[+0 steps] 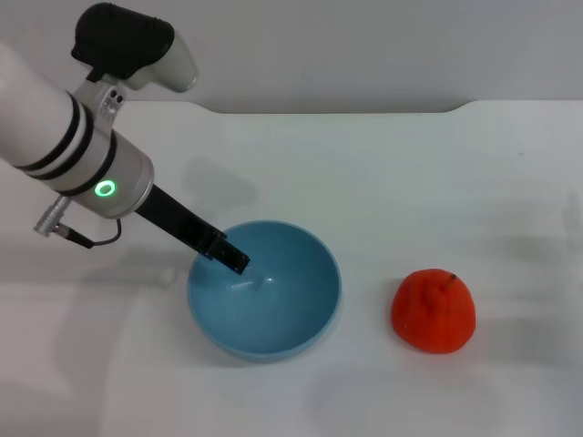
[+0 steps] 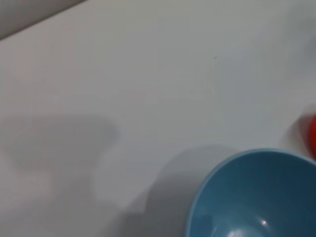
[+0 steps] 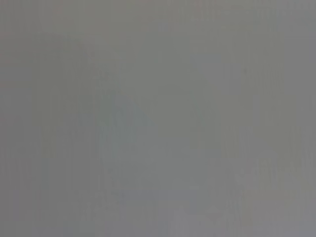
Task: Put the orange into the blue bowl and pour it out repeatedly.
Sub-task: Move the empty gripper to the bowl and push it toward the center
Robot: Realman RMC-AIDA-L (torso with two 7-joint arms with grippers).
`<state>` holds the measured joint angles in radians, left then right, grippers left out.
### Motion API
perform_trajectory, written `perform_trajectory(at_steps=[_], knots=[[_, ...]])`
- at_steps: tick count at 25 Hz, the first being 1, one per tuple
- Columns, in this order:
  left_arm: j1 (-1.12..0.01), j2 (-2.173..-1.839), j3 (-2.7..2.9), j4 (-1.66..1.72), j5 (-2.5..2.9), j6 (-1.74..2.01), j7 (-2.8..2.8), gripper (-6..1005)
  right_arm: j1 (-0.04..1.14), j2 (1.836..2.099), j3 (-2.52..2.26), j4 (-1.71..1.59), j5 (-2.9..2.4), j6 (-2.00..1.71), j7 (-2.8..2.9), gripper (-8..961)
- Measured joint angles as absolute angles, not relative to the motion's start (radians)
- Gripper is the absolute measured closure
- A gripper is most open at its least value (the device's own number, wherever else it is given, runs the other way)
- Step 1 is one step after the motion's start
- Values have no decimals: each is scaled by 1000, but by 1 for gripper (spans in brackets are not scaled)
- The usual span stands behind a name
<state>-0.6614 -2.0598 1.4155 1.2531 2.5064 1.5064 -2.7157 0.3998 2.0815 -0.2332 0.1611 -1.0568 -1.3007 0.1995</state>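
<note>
The blue bowl [image 1: 284,296] stands upright and empty on the white table, near the front centre. My left gripper [image 1: 235,259] reaches down over the bowl's left rim, with its dark tip inside the bowl, open. The orange [image 1: 434,310] sits on the table to the right of the bowl, apart from it, stem nub up. The left wrist view shows part of the bowl [image 2: 256,197] and a red sliver of the orange [image 2: 313,136] at the picture's edge. My right gripper is out of view, and its wrist view shows only plain grey.
The white table [image 1: 383,173] runs back to a pale wall. The left arm's white body [image 1: 64,137] hangs over the table's left side and casts a shadow there.
</note>
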Motion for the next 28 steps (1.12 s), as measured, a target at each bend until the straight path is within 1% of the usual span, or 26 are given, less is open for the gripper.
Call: perform_trajectory(at_steps=[8, 15, 22, 28], knots=[[-671, -2059, 1416, 1187, 2510, 1434, -2712, 258, 397, 2082, -233, 160, -1057, -1300, 199, 436], [-692, -2059, 1419, 1115, 2510, 1438, -2702, 266, 397, 2082, -233, 159, -1057, -1299, 199, 436], [-689, -2060, 1453, 1109, 2509, 1439, -2701, 273, 398, 2082, -233, 157, -1057, -1299, 199, 437], [-686, -2062, 1466, 1108, 2504, 1440, -2700, 435, 396, 2082, -233, 156, -1057, -1299, 199, 437]])
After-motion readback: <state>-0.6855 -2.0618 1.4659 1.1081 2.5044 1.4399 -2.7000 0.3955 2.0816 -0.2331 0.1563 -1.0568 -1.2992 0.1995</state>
